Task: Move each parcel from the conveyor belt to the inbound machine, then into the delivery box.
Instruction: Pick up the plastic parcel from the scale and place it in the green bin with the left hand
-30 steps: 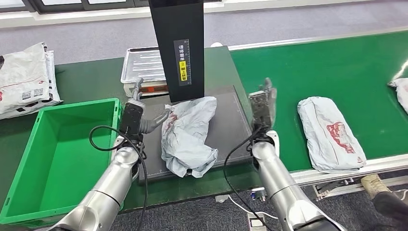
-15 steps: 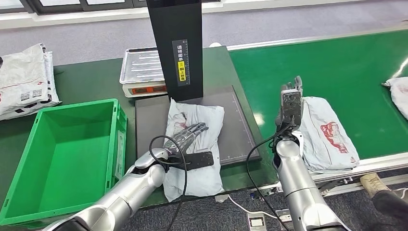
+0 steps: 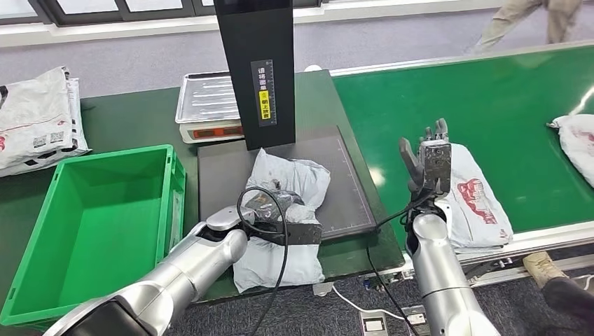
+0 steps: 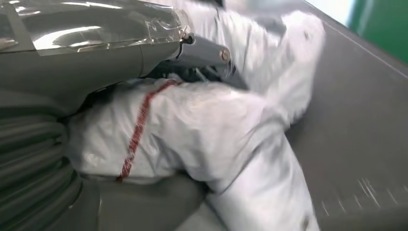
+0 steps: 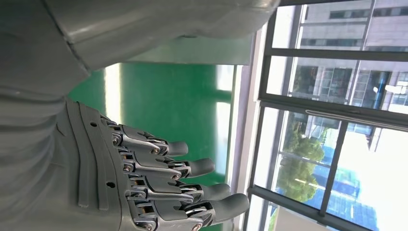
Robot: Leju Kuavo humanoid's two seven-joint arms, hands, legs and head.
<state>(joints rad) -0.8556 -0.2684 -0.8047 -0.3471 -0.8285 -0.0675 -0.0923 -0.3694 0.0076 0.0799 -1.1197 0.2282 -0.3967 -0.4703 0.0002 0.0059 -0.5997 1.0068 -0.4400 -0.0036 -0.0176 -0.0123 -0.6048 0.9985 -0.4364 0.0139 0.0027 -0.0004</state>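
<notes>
I see a vertical strip label (image 3: 264, 92) with white Chinese characters and a yellow patch on the black scanner column (image 3: 256, 49), too small for me to read, red printing on the parcel (image 3: 471, 197) on the belt, unreadable, dark label marks on the white bags (image 3: 38, 119) at far left, illegible

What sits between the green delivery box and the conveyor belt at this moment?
In the head view, the dark scanner plate lies between the green box and the belt, with a crumpled grey parcel on it, gripped by the left robot hand.
</notes>
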